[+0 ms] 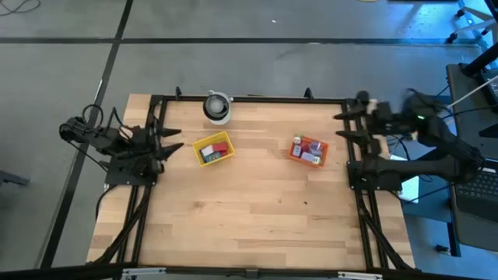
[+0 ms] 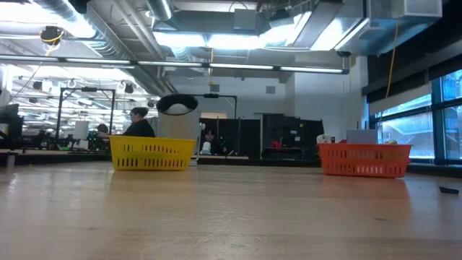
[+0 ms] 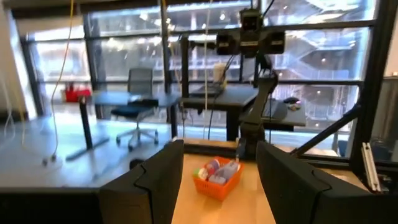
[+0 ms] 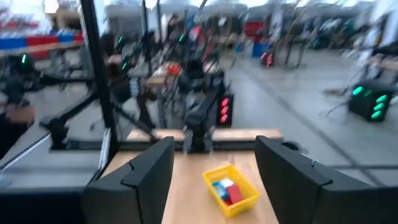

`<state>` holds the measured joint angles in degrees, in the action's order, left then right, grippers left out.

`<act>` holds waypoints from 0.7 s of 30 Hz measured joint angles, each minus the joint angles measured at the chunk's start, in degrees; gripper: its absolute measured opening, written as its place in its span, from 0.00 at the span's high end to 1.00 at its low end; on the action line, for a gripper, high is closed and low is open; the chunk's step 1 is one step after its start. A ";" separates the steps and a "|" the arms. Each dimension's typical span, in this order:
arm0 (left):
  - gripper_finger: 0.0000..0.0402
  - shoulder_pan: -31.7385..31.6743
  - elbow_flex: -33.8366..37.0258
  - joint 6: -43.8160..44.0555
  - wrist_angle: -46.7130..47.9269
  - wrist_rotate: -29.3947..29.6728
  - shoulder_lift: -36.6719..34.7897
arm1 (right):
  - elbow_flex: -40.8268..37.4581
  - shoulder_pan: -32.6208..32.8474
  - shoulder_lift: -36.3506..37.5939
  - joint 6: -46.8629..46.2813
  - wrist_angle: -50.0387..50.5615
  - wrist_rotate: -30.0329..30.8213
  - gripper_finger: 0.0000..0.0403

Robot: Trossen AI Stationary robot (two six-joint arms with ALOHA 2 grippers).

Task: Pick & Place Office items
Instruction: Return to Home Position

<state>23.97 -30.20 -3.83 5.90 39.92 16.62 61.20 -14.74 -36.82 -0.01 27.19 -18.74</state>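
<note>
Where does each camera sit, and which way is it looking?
High: above the table, looking straight down; both arms show, left gripper and right gripper.
Low: at tabletop height, facing the room; no arm.
Left wrist: past its open fingers toward the orange basket.
Right wrist: past its fingers toward the yellow basket.
High and low share both baskets.

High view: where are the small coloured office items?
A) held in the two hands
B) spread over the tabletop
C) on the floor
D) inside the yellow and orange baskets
D: the office items sit inside the yellow basket and the orange basket, while the left hand and right hand are open at the side edges of the table.
</note>
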 joint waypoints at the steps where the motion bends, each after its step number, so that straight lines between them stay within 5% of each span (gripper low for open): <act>1: 0.51 -0.03 1.40 -1.44 -1.99 -0.64 -0.51 | -0.71 0.69 2.19 -0.63 0.16 1.82 0.44; 13: 0.51 -0.21 19.90 -6.84 -18.71 0.50 -9.65 | -23.60 3.71 22.67 -4.10 -5.73 9.78 0.44; 21: 0.51 -6.03 27.92 -1.39 -19.82 -5.93 -11.62 | -36.36 3.71 26.89 -10.12 -18.87 9.60 0.44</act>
<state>17.94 -2.29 -5.21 -13.92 33.98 4.99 24.85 -11.03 -9.93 -10.13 8.32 -9.15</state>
